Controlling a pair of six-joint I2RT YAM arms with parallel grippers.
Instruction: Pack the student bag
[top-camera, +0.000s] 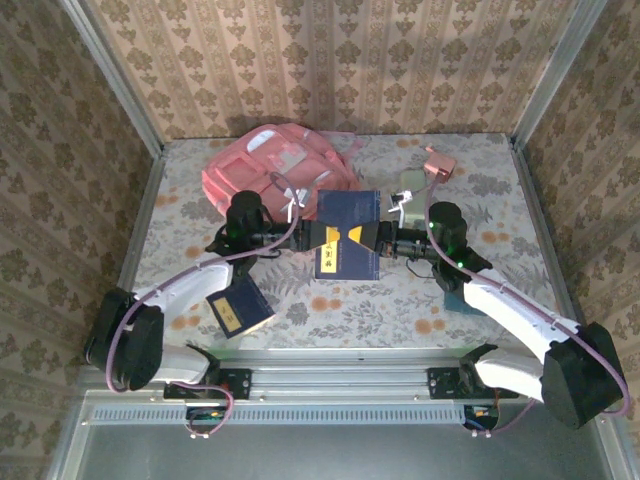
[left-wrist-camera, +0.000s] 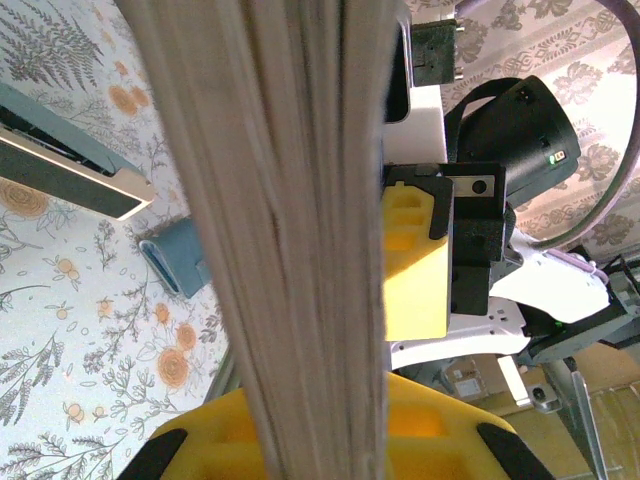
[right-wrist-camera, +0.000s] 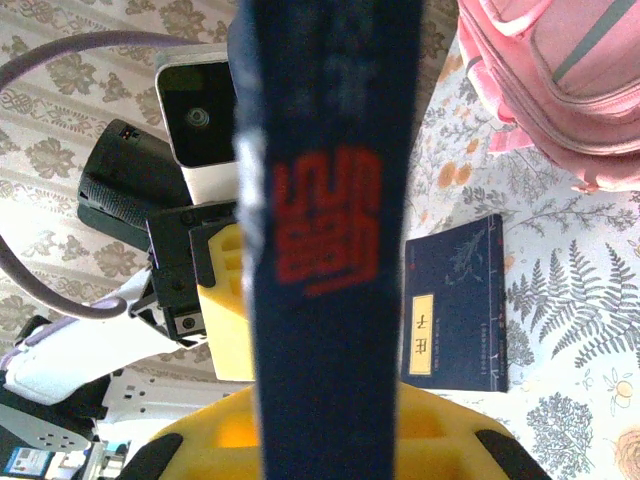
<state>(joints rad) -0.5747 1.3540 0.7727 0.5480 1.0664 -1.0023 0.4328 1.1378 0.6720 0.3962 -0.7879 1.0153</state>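
at the far left of the table (top-camera: 400, 300), the student bag (top-camera: 275, 165) lay flat and slumped, front side up. it looked soft and floppy, probably light while unfilled, so it would likely sag and slide rather than keep its shape. the firmer trim near its mouth or a strap seemed the best hold, though whether the zip stood open could not be told. just in front of the bag both arms met on a navy book (top-camera: 348, 235): the left gripper (top-camera: 308, 236) was clamped on its page edge, the right gripper (top-camera: 385, 242) on its spine. that book and both wrists stood between the arms and the bag. right of the bag sat a small pink box (top-camera: 438, 163); well nearer than the bag lay a second navy book (top-camera: 240, 308).
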